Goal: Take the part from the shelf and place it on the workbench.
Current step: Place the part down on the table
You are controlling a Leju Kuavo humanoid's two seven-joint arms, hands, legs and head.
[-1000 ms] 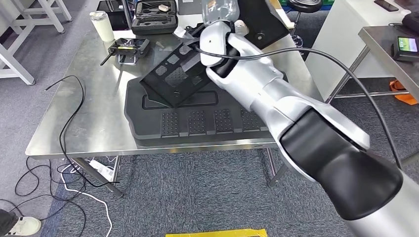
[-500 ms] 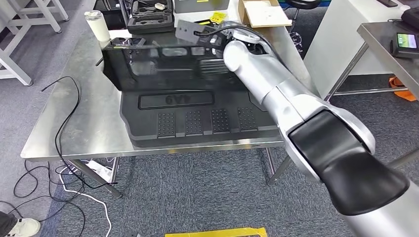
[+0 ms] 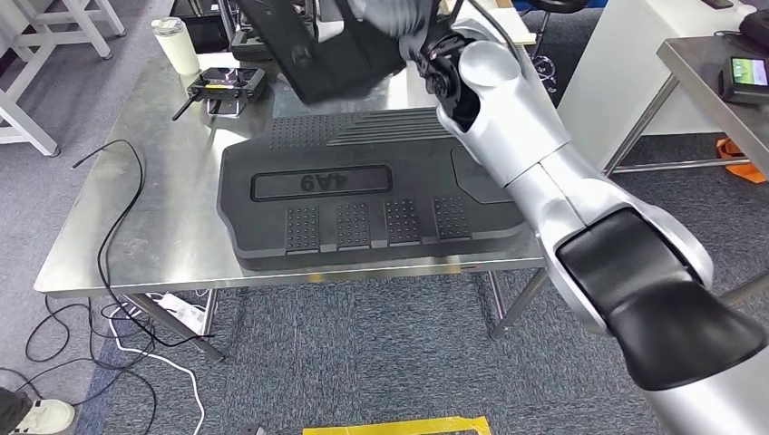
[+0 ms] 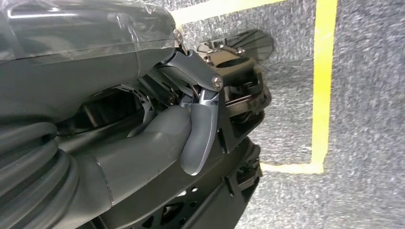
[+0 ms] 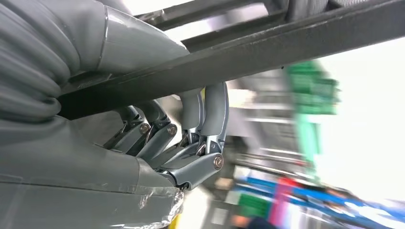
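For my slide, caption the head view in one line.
Right hand holds a black part above the large black tray on the steel workbench.

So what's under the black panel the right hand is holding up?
Below the black panel lie the steel workbench and the far edge of the ribbed black moulded part; the right hand grips it. Things behind are covered.

The right hand [image 5: 191,138], with its grey ribbed cover and thick grey thumb, grips a flat black plastic part [image 5: 267,45] by its edge, dark fingers [image 5: 215,114] curled under that edge, and blurred green and blue shapes lie beyond the part.
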